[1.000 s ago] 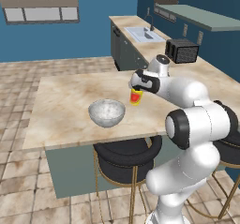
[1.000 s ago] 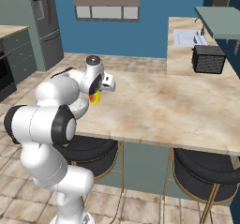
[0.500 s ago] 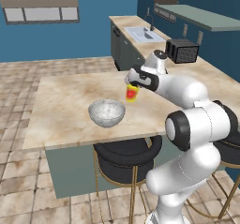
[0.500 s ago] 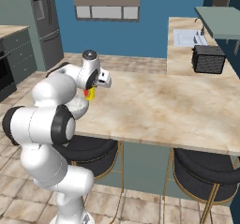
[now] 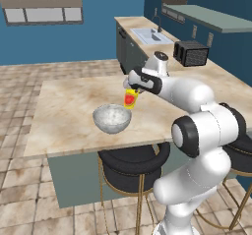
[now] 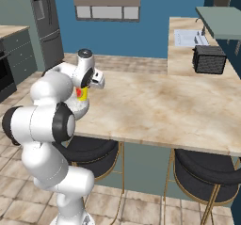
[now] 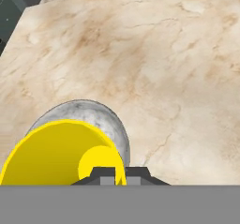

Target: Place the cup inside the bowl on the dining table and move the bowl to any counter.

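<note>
The yellow cup [image 5: 130, 99] with its red patch hangs tilted above the dining table [image 5: 64, 106], just right of the bowl's rim. My gripper [image 5: 131, 91] is shut on the cup's rim. The silvery speckled bowl [image 5: 112, 118] rests on the table near its front edge. In the hand view the cup's open mouth [image 7: 61, 153] lies in front of the bowl [image 7: 96, 117], with my gripper [image 7: 115, 175] pinching the cup's wall. From the right, the cup [image 6: 82, 94] sits above the bowl [image 6: 80, 107], which my arm partly hides.
A counter [image 5: 147, 25] with a sink [image 5: 146, 35] and a black toaster [image 5: 191, 53] runs along the right and back. Black stools [image 5: 132, 164] stand under the table's front edge. Most of the tabletop left of the bowl is bare.
My gripper has carried the cup leftward across the table, closer to the bowl. The bowl has stayed put.
</note>
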